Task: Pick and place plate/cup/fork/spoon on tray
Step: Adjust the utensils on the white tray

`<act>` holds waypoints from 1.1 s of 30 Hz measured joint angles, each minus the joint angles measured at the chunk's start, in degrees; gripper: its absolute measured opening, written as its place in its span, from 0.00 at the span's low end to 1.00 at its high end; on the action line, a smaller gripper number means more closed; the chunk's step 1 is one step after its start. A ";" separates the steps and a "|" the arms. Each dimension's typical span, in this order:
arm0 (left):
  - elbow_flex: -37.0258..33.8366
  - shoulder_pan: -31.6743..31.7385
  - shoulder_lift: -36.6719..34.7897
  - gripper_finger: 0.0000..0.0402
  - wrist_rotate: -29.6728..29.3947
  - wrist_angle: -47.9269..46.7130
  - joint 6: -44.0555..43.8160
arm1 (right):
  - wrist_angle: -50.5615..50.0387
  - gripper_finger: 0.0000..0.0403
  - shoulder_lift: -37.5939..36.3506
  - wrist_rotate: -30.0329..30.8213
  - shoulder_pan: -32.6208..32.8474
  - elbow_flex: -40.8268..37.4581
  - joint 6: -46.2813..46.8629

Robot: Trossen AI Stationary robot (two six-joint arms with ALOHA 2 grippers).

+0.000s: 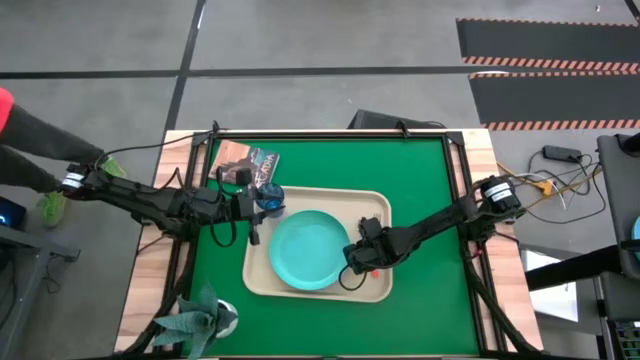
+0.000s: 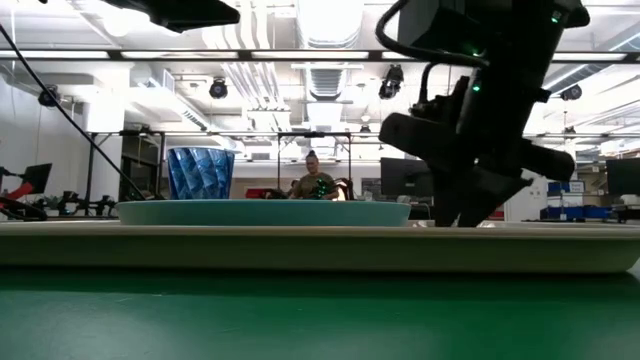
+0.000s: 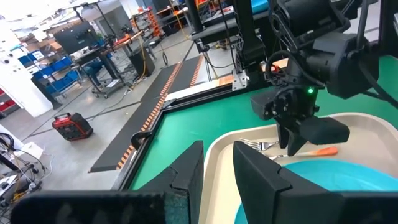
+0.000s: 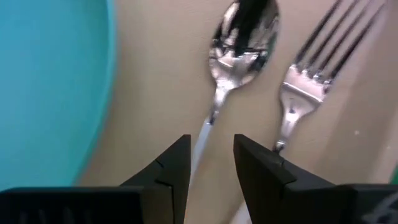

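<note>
The beige tray [image 1: 378, 205] lies on the green mat. The teal plate [image 1: 308, 250] lies flat in it, and the blue cup [image 1: 270, 197] stands upright at its far left corner. The spoon [image 4: 244, 37] and the fork [image 4: 323, 53] lie side by side on the tray floor, right of the plate. The fork's orange handle [image 3: 323, 150] shows in the left wrist view. My right gripper [image 4: 211, 146] is open just above them, its fingers on either side of the spoon's thin neck [image 4: 204, 130]. My left gripper [image 1: 250, 215] is open and empty high above the cup.
A printed packet [image 1: 250, 160] lies on the mat beyond the tray's far left corner. A green and white bundle [image 1: 195, 320] sits at the table's near left corner. A person's arm [image 1: 30, 130] shows left of the table. Bare mat [image 1: 425, 190] lies right of the tray.
</note>
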 joint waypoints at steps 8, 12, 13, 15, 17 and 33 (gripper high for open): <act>0.00 0.00 0.03 0.18 0.00 -0.07 -0.07 | 1.77 0.28 0.07 0.15 0.14 -0.46 0.65; 0.00 0.00 0.03 0.18 0.00 -0.07 -0.13 | 1.72 0.28 0.13 0.40 0.37 -0.53 1.01; 0.00 0.00 0.03 0.18 0.00 -0.08 -0.13 | 1.72 0.28 0.13 0.58 0.37 -0.53 1.36; 0.00 0.00 0.03 0.18 0.00 -0.08 -0.13 | 1.83 0.28 0.13 0.63 0.37 -0.70 1.53; 0.00 0.00 0.03 0.18 0.00 -0.06 -0.13 | 1.88 0.28 0.13 0.79 0.37 -0.97 1.58; 0.00 0.00 0.03 0.18 0.00 -0.06 -0.14 | 3.01 0.28 0.15 2.16 0.47 -1.56 1.22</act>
